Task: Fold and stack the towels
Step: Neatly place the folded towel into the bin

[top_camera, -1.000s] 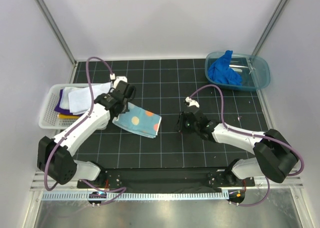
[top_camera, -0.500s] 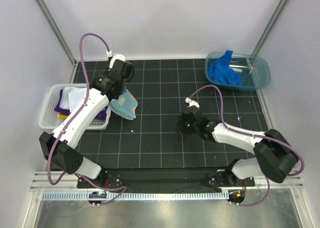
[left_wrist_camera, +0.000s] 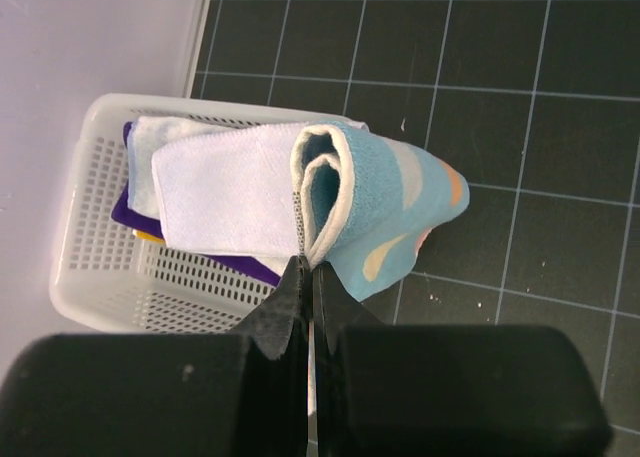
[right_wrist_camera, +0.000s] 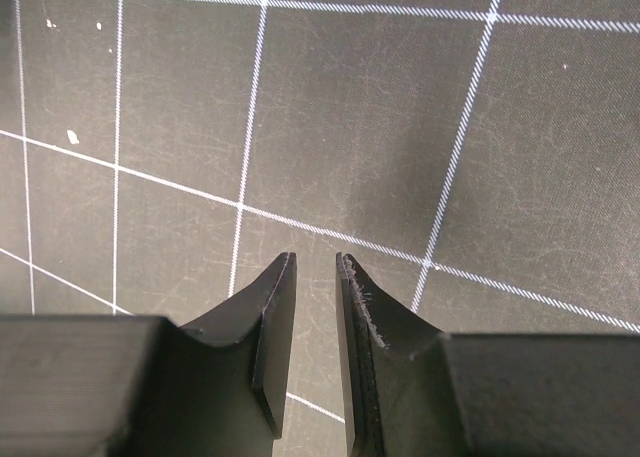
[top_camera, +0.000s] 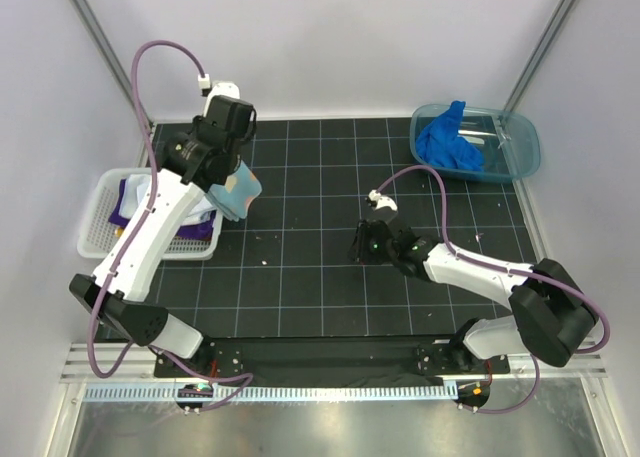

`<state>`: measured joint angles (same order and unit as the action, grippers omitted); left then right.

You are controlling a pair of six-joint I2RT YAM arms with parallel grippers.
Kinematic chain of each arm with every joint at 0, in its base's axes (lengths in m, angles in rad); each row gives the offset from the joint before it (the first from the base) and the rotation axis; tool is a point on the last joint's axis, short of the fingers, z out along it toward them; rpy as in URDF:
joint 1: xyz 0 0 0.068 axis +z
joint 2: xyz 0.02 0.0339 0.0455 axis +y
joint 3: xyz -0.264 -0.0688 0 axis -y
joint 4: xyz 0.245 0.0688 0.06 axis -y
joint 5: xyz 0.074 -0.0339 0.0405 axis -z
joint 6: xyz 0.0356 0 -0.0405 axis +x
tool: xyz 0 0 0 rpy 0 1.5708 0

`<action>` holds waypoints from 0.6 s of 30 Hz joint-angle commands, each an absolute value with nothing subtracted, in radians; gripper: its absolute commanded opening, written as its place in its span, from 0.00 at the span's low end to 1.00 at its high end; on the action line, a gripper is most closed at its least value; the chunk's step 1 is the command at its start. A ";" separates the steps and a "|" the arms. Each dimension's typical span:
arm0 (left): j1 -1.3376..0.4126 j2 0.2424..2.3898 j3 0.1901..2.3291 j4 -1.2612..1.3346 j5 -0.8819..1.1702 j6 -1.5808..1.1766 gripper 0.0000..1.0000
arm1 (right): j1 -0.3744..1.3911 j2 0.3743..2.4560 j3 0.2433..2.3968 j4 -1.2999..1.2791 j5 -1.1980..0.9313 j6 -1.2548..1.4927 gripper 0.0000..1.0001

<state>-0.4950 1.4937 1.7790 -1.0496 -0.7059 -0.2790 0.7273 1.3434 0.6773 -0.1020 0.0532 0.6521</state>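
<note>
Now the spotted light-blue towel is up off the mat, folded into a looped bundle and hanging from the left gripper, whose fingers are pinched tight on its cream-edged hem. From the wrist it sits over the right end of the white mesh basket, partly out over the black gridded mat. Inside the basket lies a white towel on a purple towel, with a sliver of yellow towel beneath. Over at mid-table, the right gripper points down at bare mat, fingers nearly together with a thin gap between them, nothing held. Far right, a bright blue towel is heaped in the teal tub.
</note>
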 commanded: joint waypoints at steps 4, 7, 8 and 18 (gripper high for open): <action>-0.491 1.497 1.917 -1.114 -0.724 -0.232 0.00 | 0.732 1.331 0.729 -0.103 0.064 0.644 0.29; -0.491 1.500 1.959 -1.126 -0.726 -0.222 0.00 | 0.732 1.330 0.732 -0.104 0.063 0.647 0.30; -0.489 1.502 1.966 -1.127 -0.727 -0.216 0.00 | 0.732 1.331 0.732 -0.104 0.061 0.649 0.29; -0.424 1.467 1.959 -1.131 -0.715 -0.198 0.00 | 0.733 1.315 0.729 -0.120 0.069 0.647 0.29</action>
<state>-0.4526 1.4971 1.9533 -1.1320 -0.7063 -0.2245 0.7273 1.3434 0.6941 -0.1196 0.0532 0.6525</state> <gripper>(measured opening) 0.020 0.294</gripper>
